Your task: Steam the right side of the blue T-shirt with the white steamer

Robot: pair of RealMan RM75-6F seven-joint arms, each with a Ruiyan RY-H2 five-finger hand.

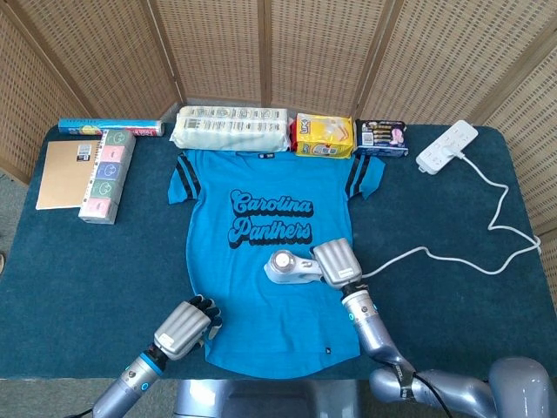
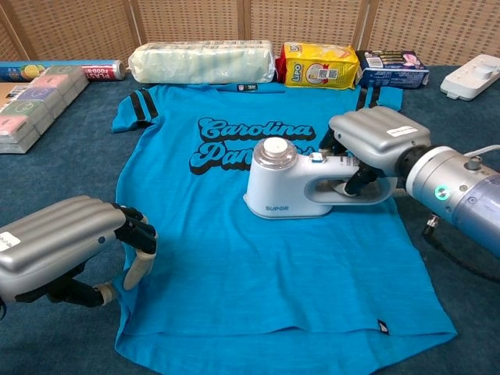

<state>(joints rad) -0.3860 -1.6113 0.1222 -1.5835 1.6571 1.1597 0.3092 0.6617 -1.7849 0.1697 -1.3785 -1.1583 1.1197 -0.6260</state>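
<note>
R hand [image 2: 373, 141] grips steamer [image 2: 293, 183] handle, flat on shirt [image 2: 234, 258] — keep soleplate level, glide slow over R side. L hand [image 2: 66, 246] curled, pinning hem — hold taut.

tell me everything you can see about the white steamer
The white steamer is glossy plastic with a round grey-white cap on top, a looped handle and small grey lettering on its base. It sits upright on the blue T-shirt, right of centre below the print. The right robot hand grips its handle.
</note>
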